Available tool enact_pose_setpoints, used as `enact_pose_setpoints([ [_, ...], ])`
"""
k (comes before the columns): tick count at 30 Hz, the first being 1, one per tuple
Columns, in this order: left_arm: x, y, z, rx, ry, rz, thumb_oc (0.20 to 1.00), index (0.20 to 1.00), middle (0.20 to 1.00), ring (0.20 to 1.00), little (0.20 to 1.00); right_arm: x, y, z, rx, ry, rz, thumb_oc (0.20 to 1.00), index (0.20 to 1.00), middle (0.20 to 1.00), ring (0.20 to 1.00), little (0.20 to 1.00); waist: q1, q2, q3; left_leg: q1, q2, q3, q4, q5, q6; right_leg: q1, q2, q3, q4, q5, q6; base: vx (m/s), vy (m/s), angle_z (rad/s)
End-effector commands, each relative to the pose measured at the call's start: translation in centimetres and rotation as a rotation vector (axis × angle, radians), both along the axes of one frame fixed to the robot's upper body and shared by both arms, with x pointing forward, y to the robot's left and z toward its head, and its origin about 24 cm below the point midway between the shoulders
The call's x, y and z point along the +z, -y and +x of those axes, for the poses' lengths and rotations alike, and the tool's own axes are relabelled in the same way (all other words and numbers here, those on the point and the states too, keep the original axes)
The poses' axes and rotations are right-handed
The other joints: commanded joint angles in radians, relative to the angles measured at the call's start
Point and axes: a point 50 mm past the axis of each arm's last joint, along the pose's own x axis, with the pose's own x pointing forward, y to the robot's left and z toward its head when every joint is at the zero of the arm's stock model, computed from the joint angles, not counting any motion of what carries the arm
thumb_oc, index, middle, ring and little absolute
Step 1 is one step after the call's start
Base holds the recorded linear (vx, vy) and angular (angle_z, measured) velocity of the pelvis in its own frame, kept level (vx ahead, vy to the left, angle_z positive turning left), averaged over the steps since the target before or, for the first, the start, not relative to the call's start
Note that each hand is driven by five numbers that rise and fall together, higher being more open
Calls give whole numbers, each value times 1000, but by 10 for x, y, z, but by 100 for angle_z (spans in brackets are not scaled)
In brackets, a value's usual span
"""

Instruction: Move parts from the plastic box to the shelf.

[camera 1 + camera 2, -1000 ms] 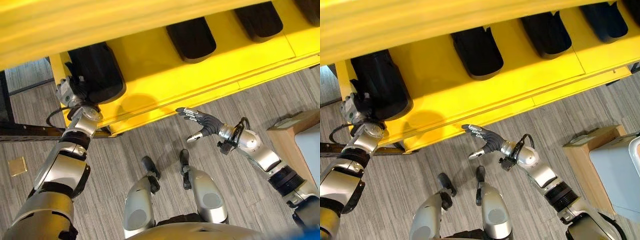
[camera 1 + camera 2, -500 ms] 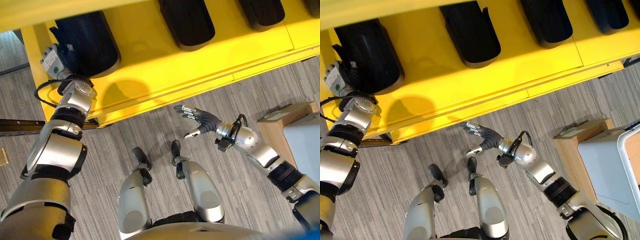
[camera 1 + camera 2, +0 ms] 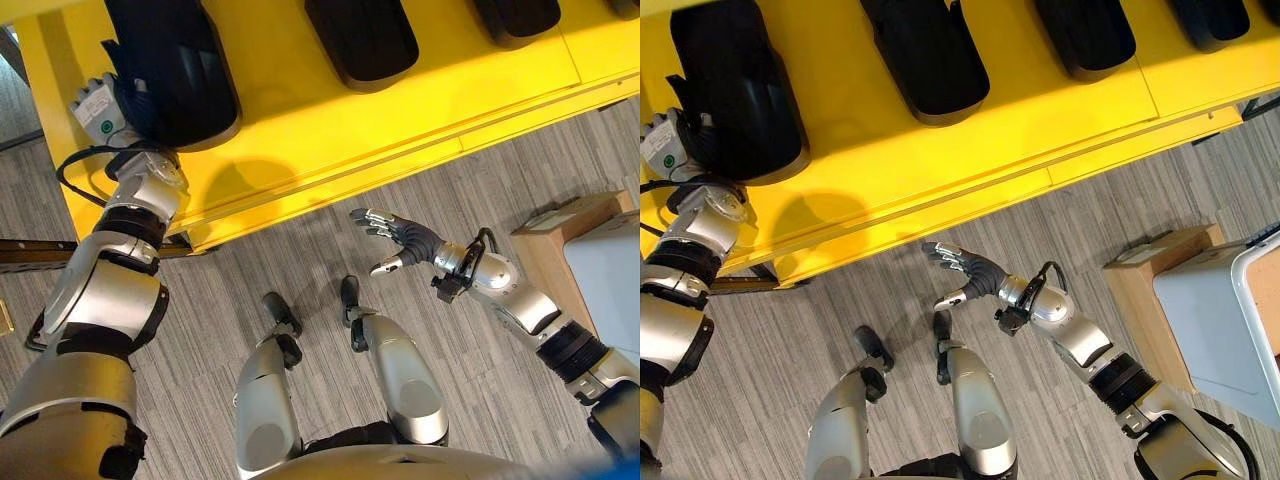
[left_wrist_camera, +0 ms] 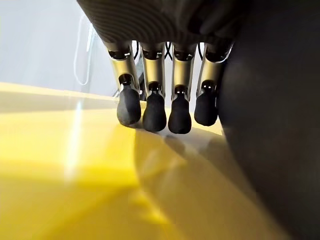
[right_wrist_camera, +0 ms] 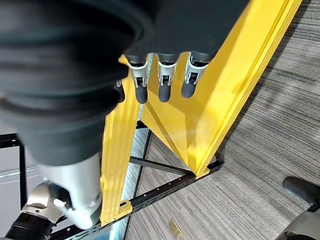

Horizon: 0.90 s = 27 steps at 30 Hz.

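Two hands in play. Right hand (image 3: 403, 241) nearest, over floor before shelf (image 3: 400, 120), fingers spread, empty, likely idle or balancing. Farther: left hand (image 3: 685, 140) at shelf's left end against black part (image 3: 735, 85); its fingers (image 4: 155, 107) bent down at the knuckles, tips on yellow surface beside part, apparently setting it in line with other black parts (image 3: 925, 55). Plastic box (image 3: 1225, 330) at right, well apart.
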Motion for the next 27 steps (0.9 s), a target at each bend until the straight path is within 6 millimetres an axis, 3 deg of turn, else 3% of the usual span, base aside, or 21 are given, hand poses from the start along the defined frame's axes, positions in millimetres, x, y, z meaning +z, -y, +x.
enact_pose_setpoints([
  [1, -15, -12, -8, 49, -60, 62, 200, 200, 200, 200, 200, 6, 12, -7, -4, 40, 33, 1000, 1000, 1000, 1000, 1000, 15, 20, -44, 6, 156, -60, 67, 116, -173, -25, -42, -2, 9, 17, 96, -22, 30, 1],
  [5, -19, -15, -10, 60, -63, 26, 203, 203, 203, 203, 203, 6, 12, -5, -19, 44, 25, 1000, 1000, 1000, 1000, 1000, 17, 27, -45, 6, 150, -61, 65, 119, -171, -26, -46, -3, 5, 20, 96, -6, 8, 0],
  [6, -20, -15, -10, 60, -55, -4, 492, 492, 492, 492, 492, 6, 12, -4, -23, 47, 22, 1000, 1000, 1000, 1000, 1000, 18, 28, -45, 6, 150, -62, 64, 119, -171, -24, -46, -4, 4, 20, 96, 0, 0, 0],
  [7, -21, -15, -10, 64, -45, -36, 511, 511, 511, 511, 511, 5, 12, -4, -25, 47, 21, 1000, 1000, 1000, 1000, 1000, 19, 28, -45, 8, 150, -62, 63, 119, -171, -22, -46, -5, 3, 20, 96, 0, 0, 0],
  [8, -21, -16, -10, 67, -40, -53, 404, 404, 404, 404, 404, 5, 11, -4, -27, 47, 21, 1000, 1000, 1000, 1000, 1000, 19, 27, -45, 9, 149, -62, 63, 118, -170, -21, -46, -5, 3, 19, 96, 0, 0, 0],
  [9, -23, -16, -10, 66, -32, -98, 523, 523, 523, 523, 523, 5, 11, -4, -28, 48, 21, 1000, 1000, 1000, 1000, 1000, 20, 27, -46, 9, 149, -62, 62, 119, -171, -20, -45, -6, 2, 20, 95, 0, 0, 0],
  [10, -25, -16, -10, 73, -21, -150, 1000, 1000, 1000, 1000, 1000, 5, 11, -4, -27, 50, 21, 1000, 1000, 1000, 1000, 1000, 21, 26, -46, 9, 149, -63, 63, 119, -171, -19, -45, -7, 4, 18, 95, 0, 0, 0],
  [27, -51, -4, -7, -43, 187, -656, 1000, 1000, 1000, 1000, 1000, 2, 5, -4, -52, 52, 34, 1000, 1000, 1000, 1000, 1000, 28, 2, -49, 25, 154, -64, 60, 111, -176, -1, -36, -14, 6, 7, 89, 6, -11, 1],
])
